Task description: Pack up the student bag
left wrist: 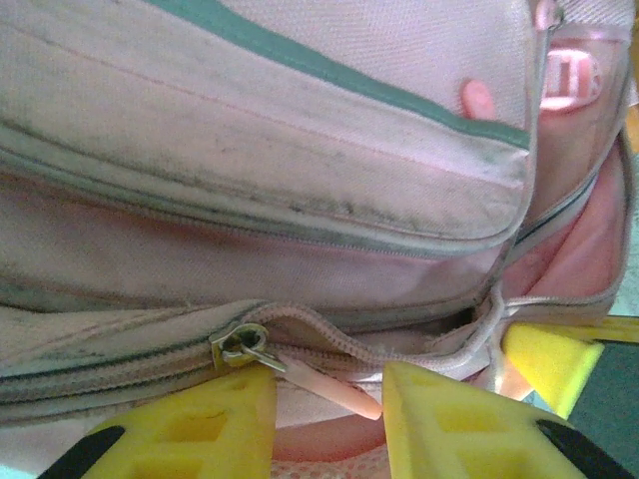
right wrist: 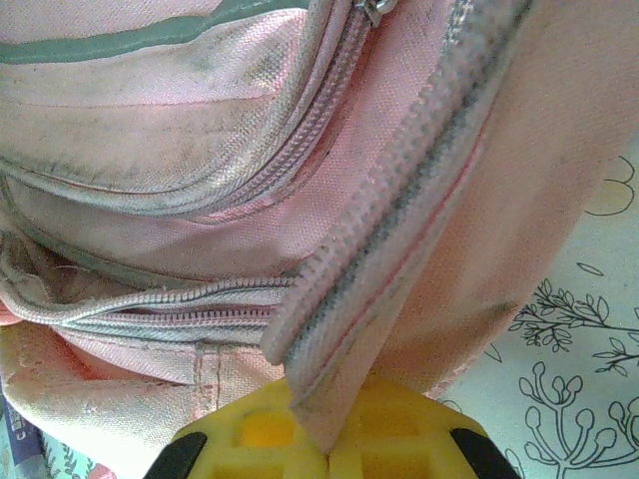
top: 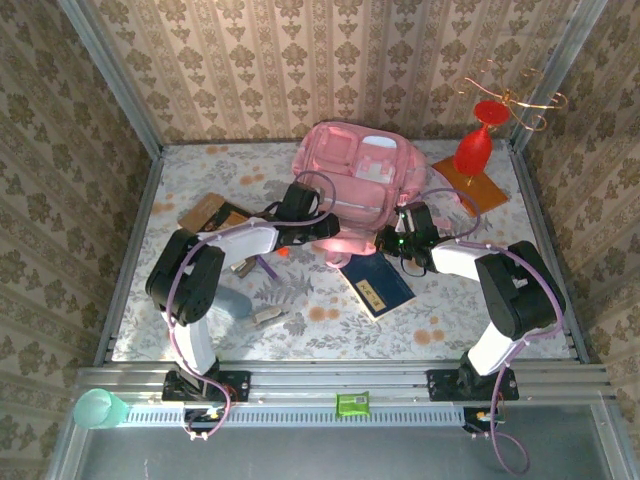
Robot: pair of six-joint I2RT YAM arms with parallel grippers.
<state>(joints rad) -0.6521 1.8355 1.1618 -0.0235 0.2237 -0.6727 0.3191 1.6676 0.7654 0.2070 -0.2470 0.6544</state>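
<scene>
- Table (top: 330, 320): floral cloth. Both arms reach away from the near edge, and a blue book (top: 375, 285) lies flat between them, just short of the bag.
- Right gripper (right wrist: 321, 424): its yellow fingers are pressed together, pinching a fold of the bag's zipped rim. The fold rises out of the jaws and runs up and to the right in the wrist view, so it looks pulled taut.
- Left gripper (left wrist: 329, 404): its yellow fingers stand parted and grip nothing. It is low against the bag's near face, to the left of the right gripper.
- Zipper pull (left wrist: 329, 387): a small pale pink tab lying in the gap between the left fingers. It slants down and to the right from its metal slider (left wrist: 240, 346), which sits just above the left-hand finger.
- Zipper track: it runs roughly side to side across the bag's near face, crosswise to the left arm's reach.
- Student bag (top: 350, 170): a large pink backpack at the far middle of the table, directly beyond both grippers, with its pockets facing up.
- Judgement: the left gripper is the nearer to the pull. Closing where it stands would likely catch the tab, and the pull would then be sideways along the track while the right gripper anchors the rim.
</scene>
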